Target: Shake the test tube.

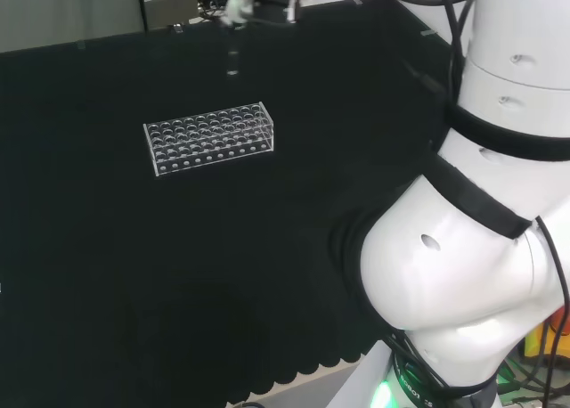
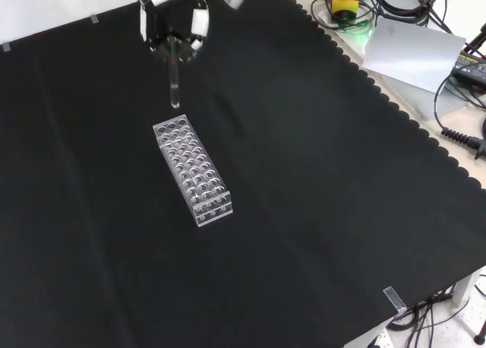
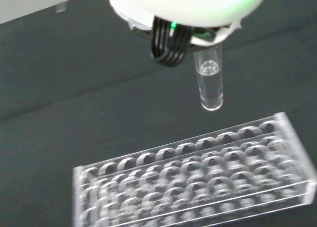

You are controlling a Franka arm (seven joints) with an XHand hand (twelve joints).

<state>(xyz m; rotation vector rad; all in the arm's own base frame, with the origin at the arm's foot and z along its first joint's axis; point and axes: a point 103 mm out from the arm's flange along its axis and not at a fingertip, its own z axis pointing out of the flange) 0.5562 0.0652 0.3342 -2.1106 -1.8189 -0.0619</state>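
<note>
Black cloth (image 2: 319,211) covers your bench from edge to edge, its scalloped hem showing along the right side of the front view and at the bottom of the head view.

You will find the hand (image 2: 171,21) at the top of the front view, left of centre, partly cut off by the frame edge. Its fingers are curled around the upper end of the test tube (image 2: 175,78), which hangs about upright below them, clear of the cloth. The fingers cover the tube's top. In the wrist view the tube (image 3: 209,85) shows its rounded bottom end, and the hand (image 3: 183,4) hides where it is gripped. Whether the tube holds any liquid you cannot tell; the glass looks clear.

In the head view the hand (image 1: 242,0) sits at the top edge, mostly cropped, and the tube (image 1: 233,61) below it is only a faint glint against the dark cloth.

A clear test tube rack (image 2: 191,168) lies on the cloth just below the tube in the front view, apart from it. Its holes look empty, though clear ware would be hard to make out there. The arm's white links (image 1: 472,239) block the right side of the head view.
</note>
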